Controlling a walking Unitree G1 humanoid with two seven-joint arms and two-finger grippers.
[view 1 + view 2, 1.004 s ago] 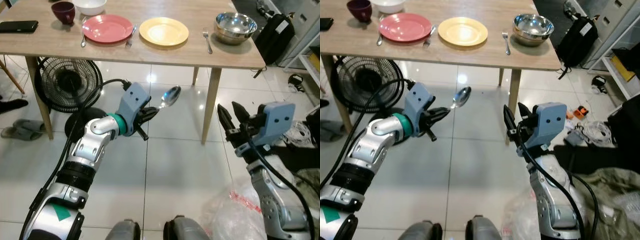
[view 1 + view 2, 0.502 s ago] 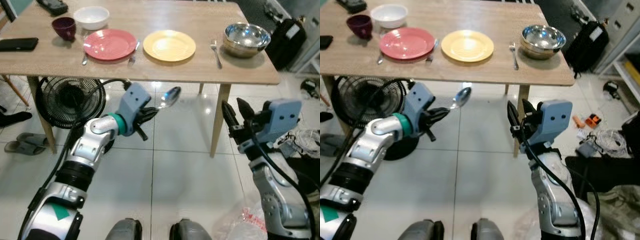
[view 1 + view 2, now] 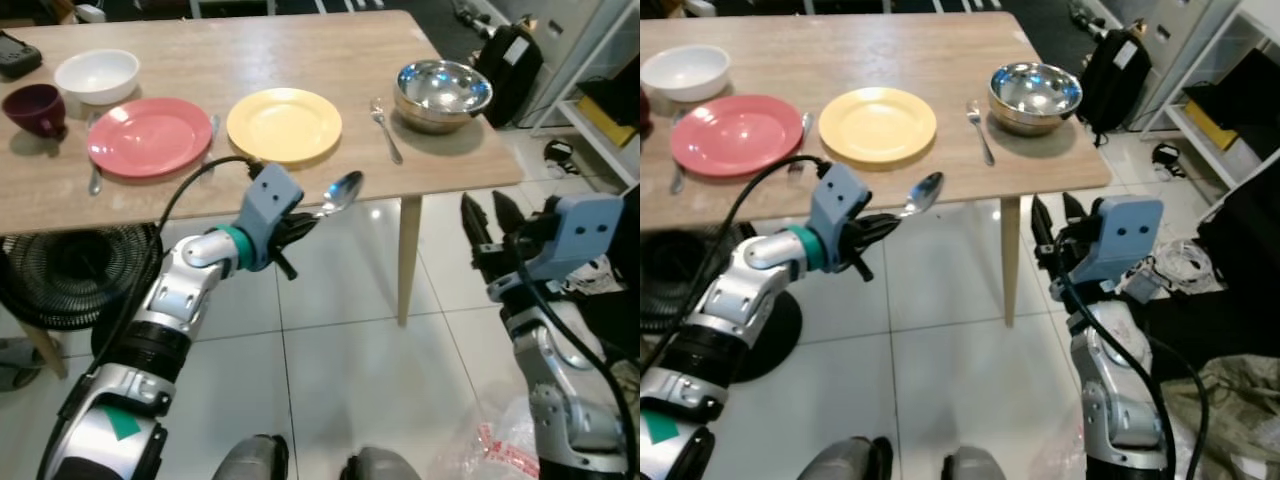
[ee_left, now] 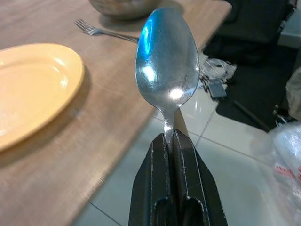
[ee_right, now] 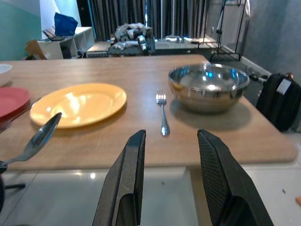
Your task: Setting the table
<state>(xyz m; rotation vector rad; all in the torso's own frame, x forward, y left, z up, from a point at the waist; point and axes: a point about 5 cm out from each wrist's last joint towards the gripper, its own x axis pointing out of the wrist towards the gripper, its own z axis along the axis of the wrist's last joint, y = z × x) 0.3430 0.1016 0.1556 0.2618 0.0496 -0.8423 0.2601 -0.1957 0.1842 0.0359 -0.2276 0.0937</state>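
Note:
My left gripper [image 3: 300, 222] is shut on the handle of a metal spoon [image 3: 343, 190], held level with the front edge of the wooden table [image 3: 330, 175], bowl end pointing at it. In the left wrist view the spoon [image 4: 167, 61] rises from the closed fingers [image 4: 157, 188] beside the yellow plate [image 4: 28, 89]. On the table lie a yellow plate [image 3: 284, 124] with a fork [image 3: 386, 130] to its right, a pink plate [image 3: 150, 136] and a steel bowl [image 3: 443, 90]. My right gripper [image 3: 488, 222] is open, low beside the table's right corner.
A white bowl [image 3: 97, 75] and a maroon cup [image 3: 32, 105] stand at the table's back left. The table leg [image 3: 408, 260] stands between my arms. A black fan [image 3: 60, 275] sits under the table. A black backpack [image 3: 510, 58] and cables lie to the right.
The camera has come closer to the table and the scene has slid left in the picture. Both arms keep their pose, the spoon still in the left gripper.

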